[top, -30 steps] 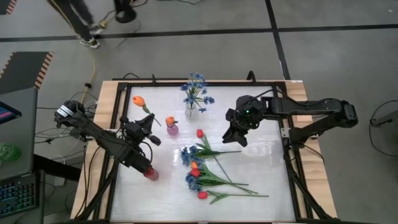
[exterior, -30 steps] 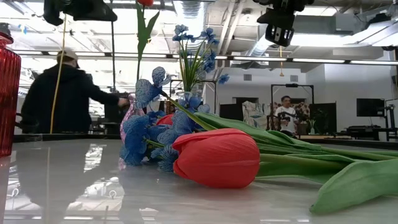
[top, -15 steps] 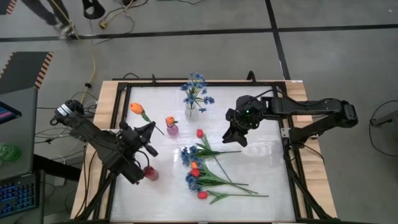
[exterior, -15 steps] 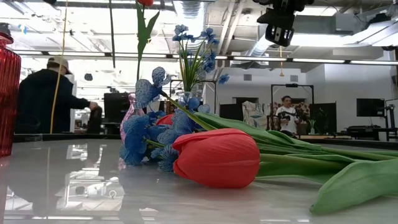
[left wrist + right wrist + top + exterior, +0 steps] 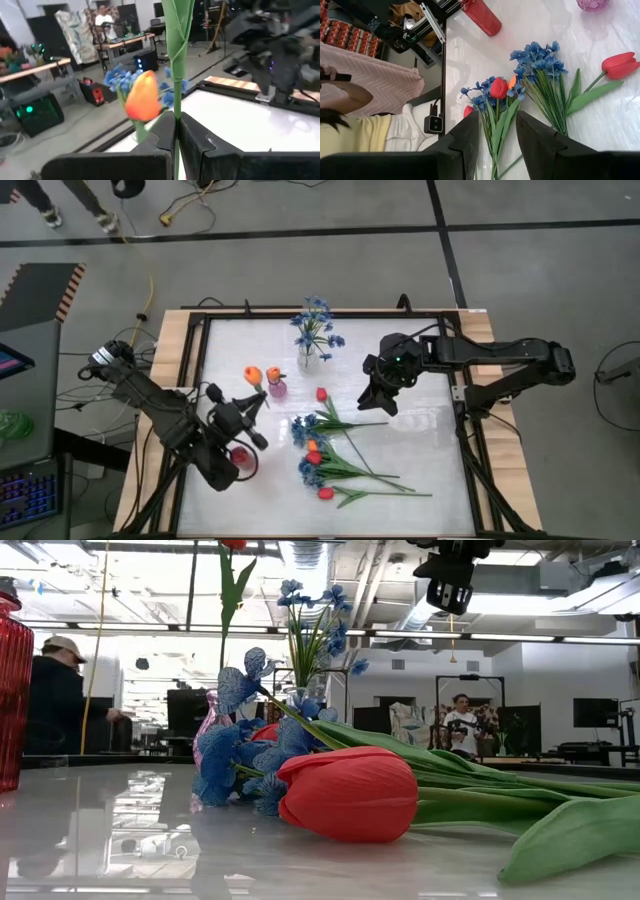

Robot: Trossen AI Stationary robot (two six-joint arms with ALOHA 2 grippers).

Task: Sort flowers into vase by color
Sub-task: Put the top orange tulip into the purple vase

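Up close in the low view, a red tulip (image 5: 350, 792) lies flat on the glossy white tabletop (image 5: 150, 850), its bud toward the camera; its green stem and leaves run off to one side; just behind it sits a loose blue sprig (image 5: 228, 762), touching the bud.

From above, the heap of loose flowers (image 5: 335, 455) sprawls across the middle of the tabletop (image 5: 430, 470), red buds, blue sprigs and one orange bud mixed together, stems fanning toward the right arm's side.

The left tool (image 5: 252, 406) hangs over the tabletop beside the red vase (image 5: 240, 457), which its arm partly hides; the fingers (image 5: 165, 137) are pinched tight on a green stem; that is the held orange tulip (image 5: 252, 375), its bud riding just beside the pink vase (image 5: 277, 388); that vase already carries an orange bud of its own.

The right tool (image 5: 380, 402) hovers high above the loose heap, by the lone red tulip at its top edge; its fingers (image 5: 465, 142) stand parted with nothing between them; the flowers show through the gap.

Farther back, the clear vase (image 5: 308, 360) stands near the far edge with a blue bunch (image 5: 316, 325) upright in it.

Beyond the tabletop a person (image 5: 52, 700) in a cap stands in the room; another sits farther off.
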